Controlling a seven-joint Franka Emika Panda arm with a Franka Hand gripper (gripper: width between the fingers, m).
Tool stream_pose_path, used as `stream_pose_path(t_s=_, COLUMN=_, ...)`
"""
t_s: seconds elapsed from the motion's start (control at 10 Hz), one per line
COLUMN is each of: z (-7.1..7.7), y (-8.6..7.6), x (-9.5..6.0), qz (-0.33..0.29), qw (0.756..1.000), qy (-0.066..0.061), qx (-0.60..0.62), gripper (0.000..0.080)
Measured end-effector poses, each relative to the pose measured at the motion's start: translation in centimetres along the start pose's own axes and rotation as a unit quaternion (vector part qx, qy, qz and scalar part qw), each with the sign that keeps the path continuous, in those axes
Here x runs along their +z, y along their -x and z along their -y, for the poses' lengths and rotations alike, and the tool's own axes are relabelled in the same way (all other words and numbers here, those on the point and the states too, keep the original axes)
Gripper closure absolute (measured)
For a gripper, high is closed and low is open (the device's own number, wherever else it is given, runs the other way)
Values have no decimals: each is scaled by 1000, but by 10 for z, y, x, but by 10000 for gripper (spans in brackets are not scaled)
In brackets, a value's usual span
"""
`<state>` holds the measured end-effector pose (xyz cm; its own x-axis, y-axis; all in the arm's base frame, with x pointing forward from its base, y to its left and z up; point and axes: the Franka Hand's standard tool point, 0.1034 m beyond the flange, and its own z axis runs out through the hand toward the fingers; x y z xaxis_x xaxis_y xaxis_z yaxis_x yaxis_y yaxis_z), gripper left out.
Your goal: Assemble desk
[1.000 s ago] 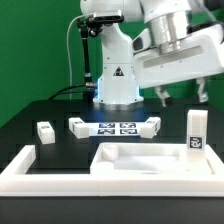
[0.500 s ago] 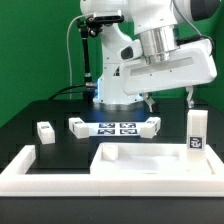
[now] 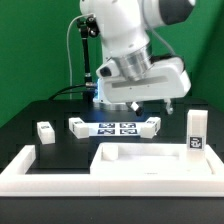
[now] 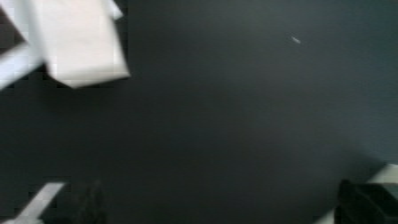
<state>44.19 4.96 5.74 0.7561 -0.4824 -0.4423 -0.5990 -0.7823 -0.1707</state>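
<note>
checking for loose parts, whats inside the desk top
Its recess looks white, with a small white part lying near its far left corner. The near rim hides a strip of floor. Whether the upright leg stands inside or behind it, I cannot tell.

We see the gripper (image 3: 151,103) hanging with jaws wide and empty above the black table (image 3: 170,128), near the marker board (image 3: 115,127). The desk top (image 3: 150,166) lies rim up in front. An upright leg (image 3: 195,131) stands at its far corner on the exterior view's right, and a fallen leg (image 3: 45,132) lies well apart on the left.
</note>
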Motion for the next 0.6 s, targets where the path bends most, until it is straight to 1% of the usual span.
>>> stream_pose_path(t_s=0.2, z=-1, y=-1, x=-2, qz=62, qw=998, qy=-4, qx=9, gripper=150)
stream_pose_path(t_s=0.4, z=-6, y=-3, x=3, qz=116, qw=993, qy=-7, qx=21, gripper=150)
stream_pose_path(t_s=0.5, z=-18, y=8, x=12, qz=175, qw=984, qy=-3, qx=28, gripper=150)
stream_pose_path(t_s=0.6, z=-36, y=13, x=27, qz=238, qw=970, qy=11, qx=41, gripper=150)
